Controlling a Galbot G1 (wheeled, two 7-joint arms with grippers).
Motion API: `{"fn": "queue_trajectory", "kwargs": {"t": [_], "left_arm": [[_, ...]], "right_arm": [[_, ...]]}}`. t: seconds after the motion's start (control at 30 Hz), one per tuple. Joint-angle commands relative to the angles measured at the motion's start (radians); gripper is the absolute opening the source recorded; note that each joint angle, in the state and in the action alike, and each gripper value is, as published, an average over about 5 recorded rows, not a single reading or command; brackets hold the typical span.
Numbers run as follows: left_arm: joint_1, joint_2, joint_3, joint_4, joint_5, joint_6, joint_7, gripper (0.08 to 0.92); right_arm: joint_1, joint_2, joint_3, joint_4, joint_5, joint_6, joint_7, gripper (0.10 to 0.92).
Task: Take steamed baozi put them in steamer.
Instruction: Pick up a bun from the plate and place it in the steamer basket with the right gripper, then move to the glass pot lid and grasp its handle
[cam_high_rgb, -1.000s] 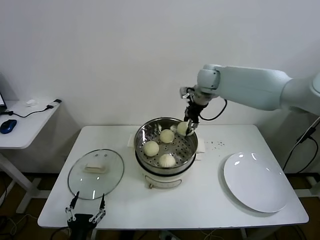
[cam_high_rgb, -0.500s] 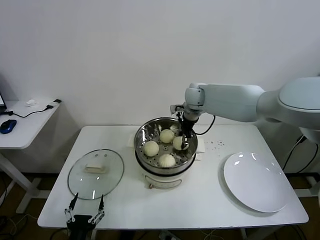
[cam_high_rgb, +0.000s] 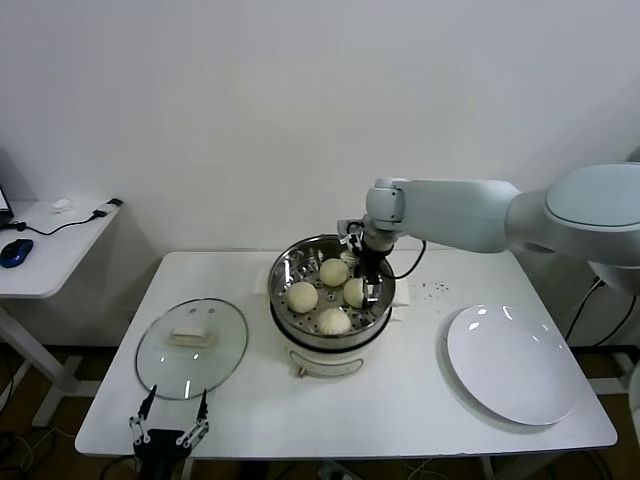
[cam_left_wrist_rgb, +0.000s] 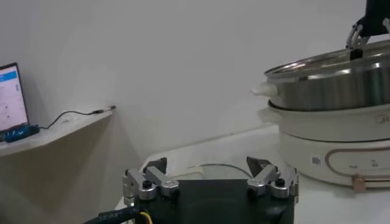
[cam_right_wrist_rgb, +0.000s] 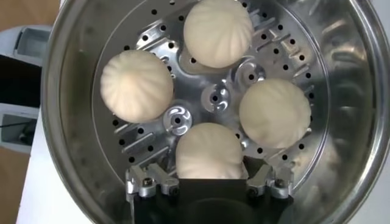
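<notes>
Steamer (cam_high_rgb: 332, 262): upright at table (cam_high_rgb: 420, 390) centre, round, no long axis. I count four steamed baozi (cam_right_wrist_rgb: 211, 150) inside, domes up, at 12, 3, 6 and 9 o'clock. Right gripper (cam_high_rgb: 366, 290): released, seemingly straddling the 3 o'clock bun. Left gripper (cam_high_rgb: 170, 418): open, parked near glass lid (cam_high_rgb: 191, 347).

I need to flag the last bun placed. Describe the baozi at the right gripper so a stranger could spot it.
Find the steel steamer mid-table, between the glass lid and the white plate. Four baozi sit inside. The one wanted lies on the plate side, the only bun between the open fingers of the right gripper.
</notes>
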Motion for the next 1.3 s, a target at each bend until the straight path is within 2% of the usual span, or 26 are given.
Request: {"fn": "queue_trajectory", "kwargs": {"t": [0.03,0.3,0.5,0.7,0.83,1.07,1.3], "left_arm": [[-0.003,0.003,-0.002,0.000,0.000,0.003,0.001,0.823],[-0.004,0.004,-0.011,-0.002,0.008,0.003,0.001,0.823],[-0.009,-0.008,-0.022,0.002,0.024,0.003,0.002,0.823],[-0.002,-0.013,-0.023,-0.020,0.035,0.005,0.014,0.823],[-0.004,-0.024,-0.031,-0.043,0.039,0.012,0.018,0.823],[-0.009,-0.036,-0.046,-0.059,0.062,0.025,0.020,0.823],[-0.017,-0.042,-0.051,-0.072,0.152,0.049,0.025,0.823]], "right_arm": [[0.067,-0.070,0.020,0.056,0.016,0.004,-0.018,0.821],[0.155,-0.300,0.099,0.163,0.043,0.094,0.051,0.823],[0.124,-0.568,0.184,0.344,0.066,0.217,0.224,0.823],[-0.084,-0.793,0.380,0.494,0.097,0.334,0.458,0.823],[-0.456,-0.899,0.763,0.546,0.064,0.402,0.571,0.823],[-1.032,-0.928,1.287,0.600,0.002,0.491,0.695,0.823],[-1.584,-0.749,1.890,0.635,-0.115,0.496,0.709,0.823]]}}
